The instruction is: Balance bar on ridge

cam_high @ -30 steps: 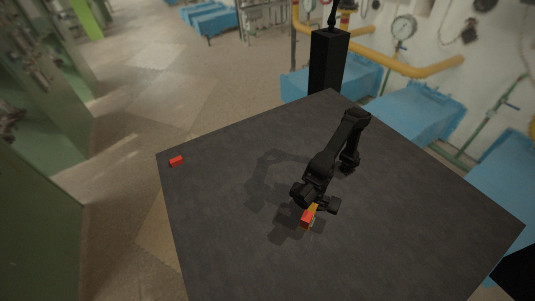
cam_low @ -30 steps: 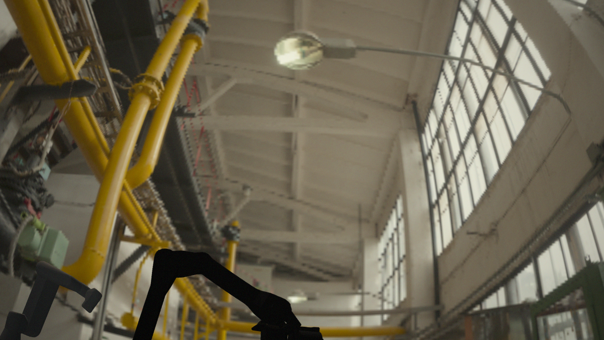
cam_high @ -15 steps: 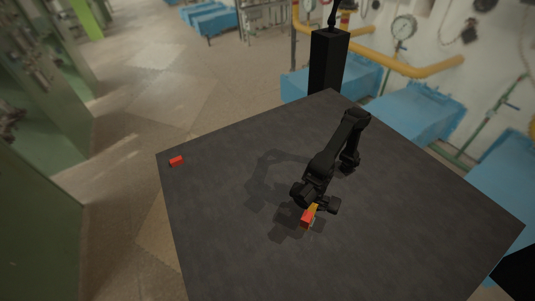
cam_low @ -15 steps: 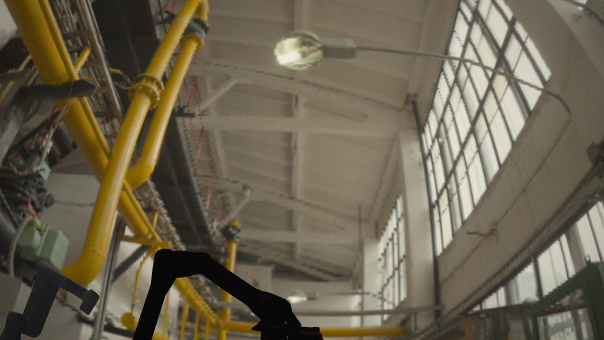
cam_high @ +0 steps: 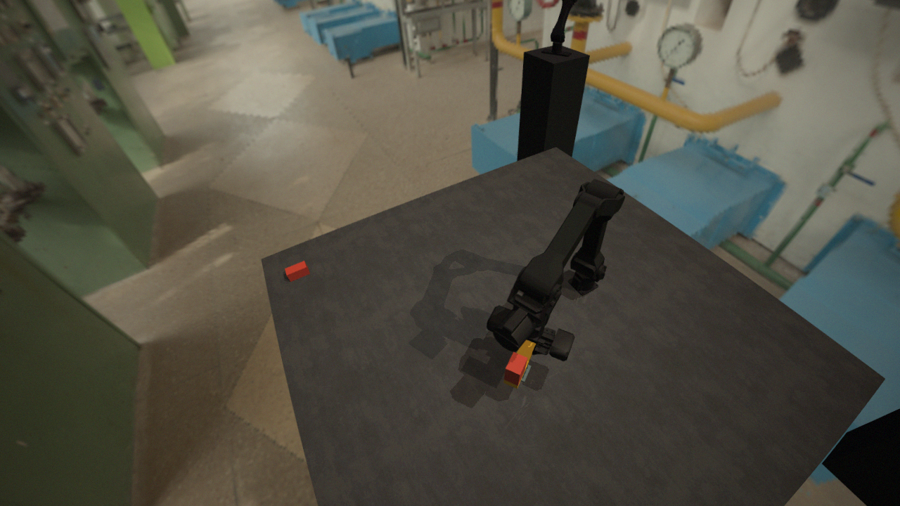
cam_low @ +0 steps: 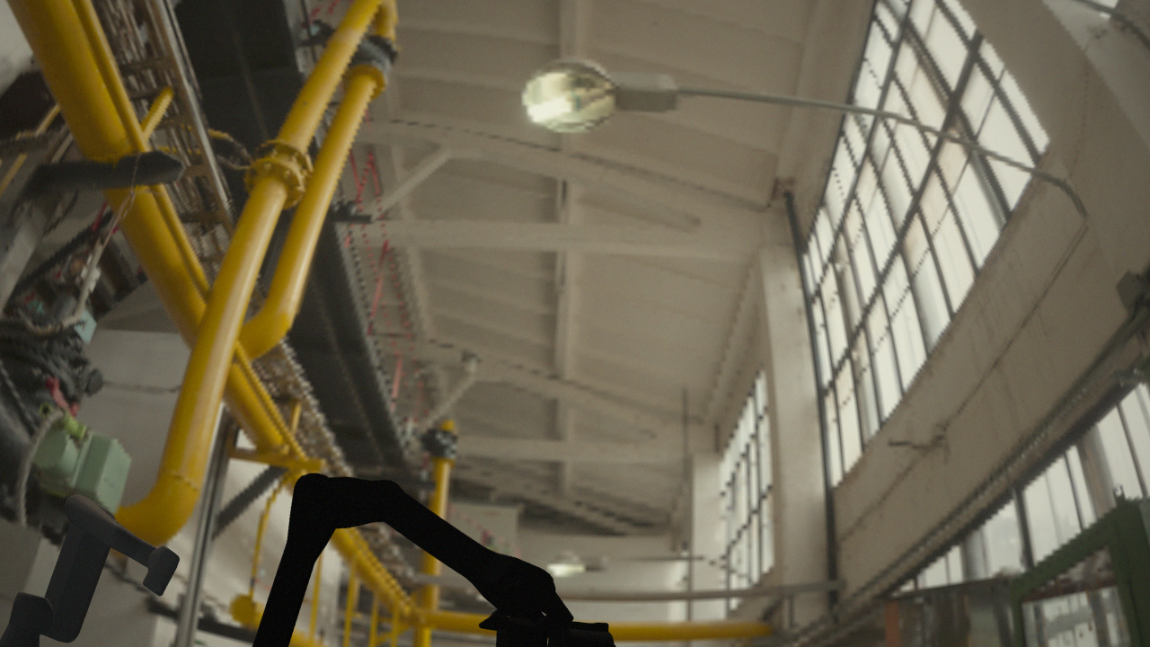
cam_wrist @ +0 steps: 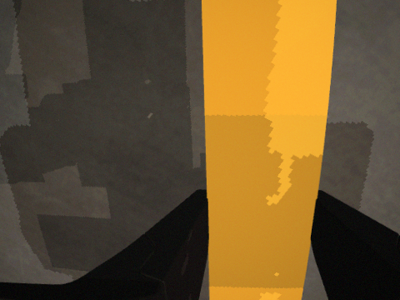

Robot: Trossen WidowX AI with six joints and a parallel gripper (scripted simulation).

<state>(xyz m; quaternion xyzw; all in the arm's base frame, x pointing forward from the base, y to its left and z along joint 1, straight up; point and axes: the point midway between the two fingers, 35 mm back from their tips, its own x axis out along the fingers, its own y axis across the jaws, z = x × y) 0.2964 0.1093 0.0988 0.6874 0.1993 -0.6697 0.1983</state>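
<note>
Bar within gripper

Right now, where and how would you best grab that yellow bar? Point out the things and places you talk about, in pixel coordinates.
Probably mid-length, from above, jaws on its two long sides: the bar (cam_high: 527,349) (cam_wrist: 262,187) is long and narrow with straight edges, and a red block (cam_high: 515,368) takes up one end.
</note>
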